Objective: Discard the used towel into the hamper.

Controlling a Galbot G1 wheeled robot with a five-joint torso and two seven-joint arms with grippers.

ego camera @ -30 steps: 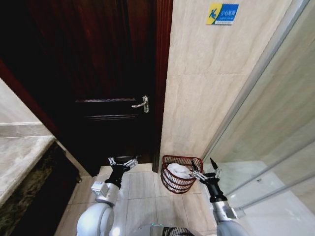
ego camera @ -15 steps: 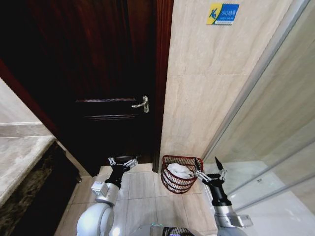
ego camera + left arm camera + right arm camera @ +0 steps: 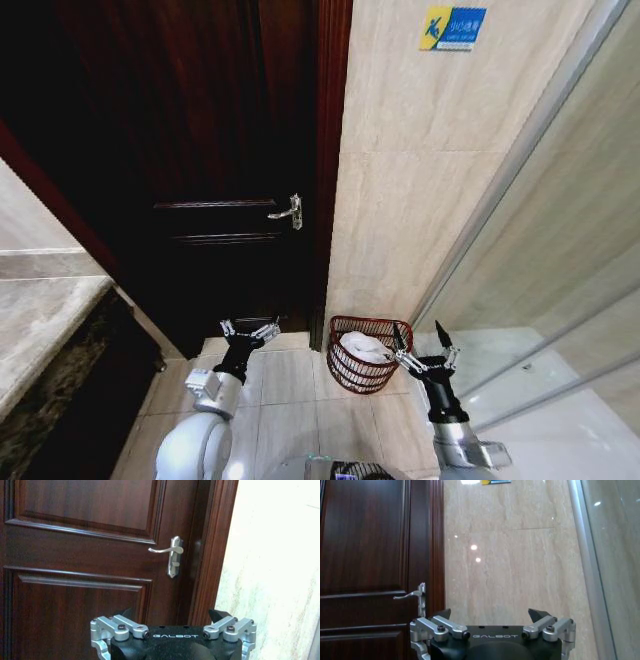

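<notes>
Tiled bathroom floor, dark door (image 3: 200, 180); towel (image 3: 362, 347) in hamper (image 3: 367, 352).
Right tool (image 3: 424, 350) open, empty, at hamper's 3 o'clock; left tool (image 3: 250, 331) open, idle. Risk: clipping rim, tipping hamper.

Spread right gripper (image 3: 490, 614) facing door handle (image 3: 412, 594), beige wall (image 3: 515, 555).

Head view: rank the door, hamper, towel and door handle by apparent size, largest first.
1. Door
2. Hamper
3. Towel, lying inside the hamper
4. Door handle
The handle sits closer to the camera, so its true size is unsure.
</notes>
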